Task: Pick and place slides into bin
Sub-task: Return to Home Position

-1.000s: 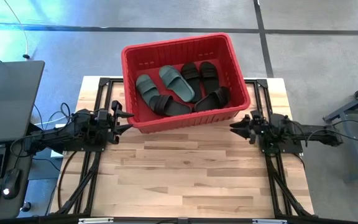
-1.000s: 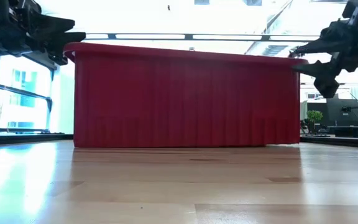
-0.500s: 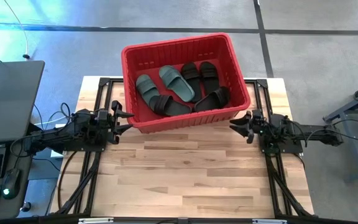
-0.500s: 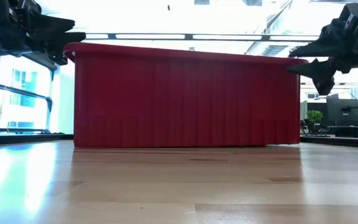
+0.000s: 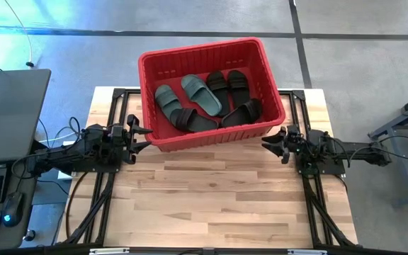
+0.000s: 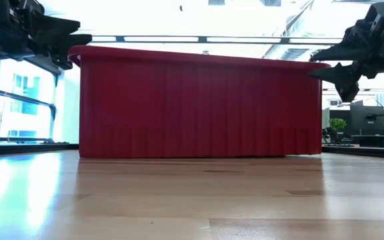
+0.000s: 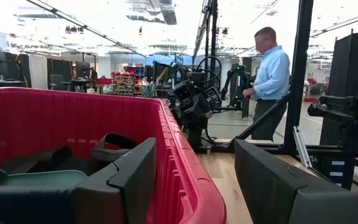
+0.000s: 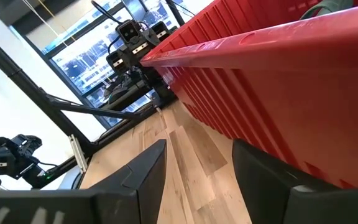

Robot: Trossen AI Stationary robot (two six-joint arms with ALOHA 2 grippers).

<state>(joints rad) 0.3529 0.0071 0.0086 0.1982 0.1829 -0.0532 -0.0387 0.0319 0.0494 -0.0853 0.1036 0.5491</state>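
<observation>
The red bin stands at the table's far middle. Several slides lie on its floor: two sage green ones toward its left, and black ones to their right and along the near wall. My left gripper hovers open at the bin's near left corner. In the left wrist view the red rim shows between its fingers. My right gripper hovers open just off the bin's near right corner, with only the wooden table showing between its fingers.
Bare wooden tabletop spreads between the bin and the near edge. Black frame rails run along both sides of the table. A black keyboard sits beyond the left edge. A person stands in the room past the right arm.
My right gripper has rolled a little about its own pointing line while staying beside the bin's near right corner. The bin and slides have not moved.
</observation>
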